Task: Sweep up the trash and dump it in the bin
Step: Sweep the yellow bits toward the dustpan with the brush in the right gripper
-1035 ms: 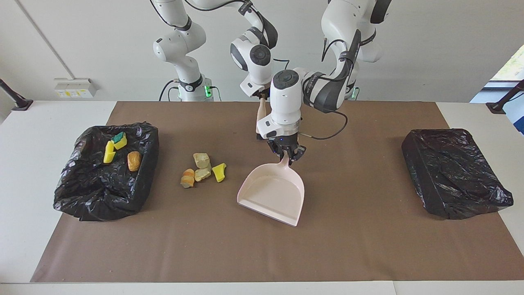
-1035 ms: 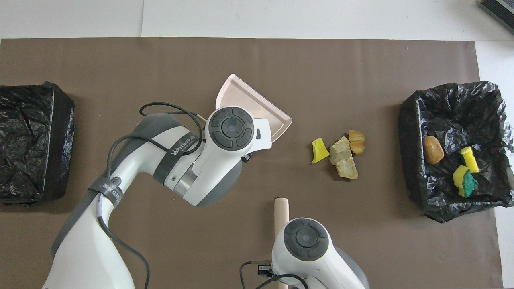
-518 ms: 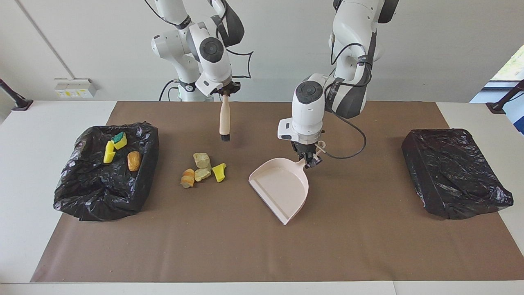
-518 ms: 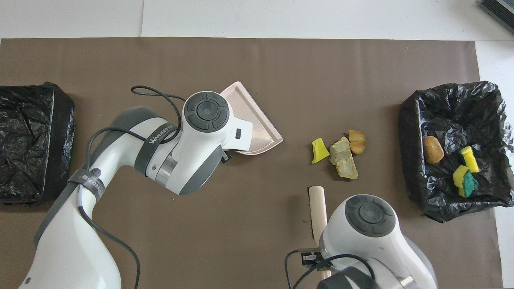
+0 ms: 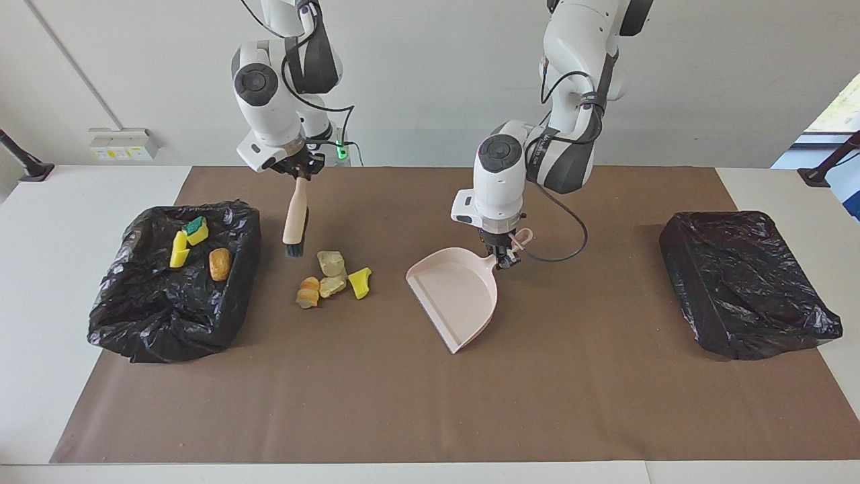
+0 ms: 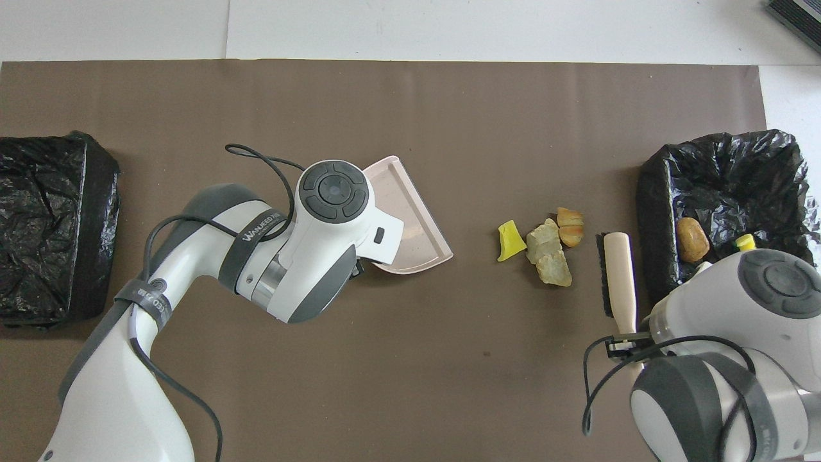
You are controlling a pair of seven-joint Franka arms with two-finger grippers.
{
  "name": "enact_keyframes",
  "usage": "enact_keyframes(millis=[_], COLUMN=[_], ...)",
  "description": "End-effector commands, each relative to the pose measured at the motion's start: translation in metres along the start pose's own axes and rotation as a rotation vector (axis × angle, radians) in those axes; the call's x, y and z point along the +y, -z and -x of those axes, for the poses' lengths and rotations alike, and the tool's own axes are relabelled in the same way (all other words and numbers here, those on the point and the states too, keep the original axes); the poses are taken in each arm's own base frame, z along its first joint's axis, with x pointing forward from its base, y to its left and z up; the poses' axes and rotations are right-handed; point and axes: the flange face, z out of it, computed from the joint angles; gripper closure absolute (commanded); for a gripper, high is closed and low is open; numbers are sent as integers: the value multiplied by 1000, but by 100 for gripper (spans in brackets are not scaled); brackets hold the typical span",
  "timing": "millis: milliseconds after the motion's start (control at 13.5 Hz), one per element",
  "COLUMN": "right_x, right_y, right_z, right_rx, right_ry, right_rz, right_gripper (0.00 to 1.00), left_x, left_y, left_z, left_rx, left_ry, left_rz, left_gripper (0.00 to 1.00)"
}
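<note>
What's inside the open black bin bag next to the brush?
Inside the open bin bag lie a brown bread chunk, a yellow sponge piece and a green-topped sponge. Crumpled plastic folds may hide anything deeper.

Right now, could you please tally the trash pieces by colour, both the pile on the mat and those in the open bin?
Yellow sponge pieces: 2
Green-topped yellow sponge: 1
Tan chunks: 2
Orange-brown chunks: 2
Total: 7, four on the mat, three in the open bin.
</note>
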Motion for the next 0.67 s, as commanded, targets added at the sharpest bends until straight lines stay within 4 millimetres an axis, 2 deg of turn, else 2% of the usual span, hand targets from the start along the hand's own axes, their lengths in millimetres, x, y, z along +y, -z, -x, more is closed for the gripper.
enact_keyframes(millis=[0, 148, 296, 444, 591], right_x=[21, 22, 19, 20, 10], right_y=[-4, -1, -23, -44, -52], right_z=[-55, -89, -118, -128, -125], right_rx=[8, 15, 27, 15, -5], right_ry=[43, 76, 111, 145, 146], right_rz=[78, 153, 207, 266, 257], right_gripper=[100, 100, 100, 100, 100], left_x=[24, 39, 47, 55, 56], left_y=[-2, 0, 0, -6, -10], left_z=[14, 9, 7, 3, 4], left_rx=[8, 12, 19, 34, 40], left_ry=[-42, -70, -85, -100, -102], left_rz=[0, -9, -19, -30, -33], left_gripper=[100, 100, 100, 100, 100])
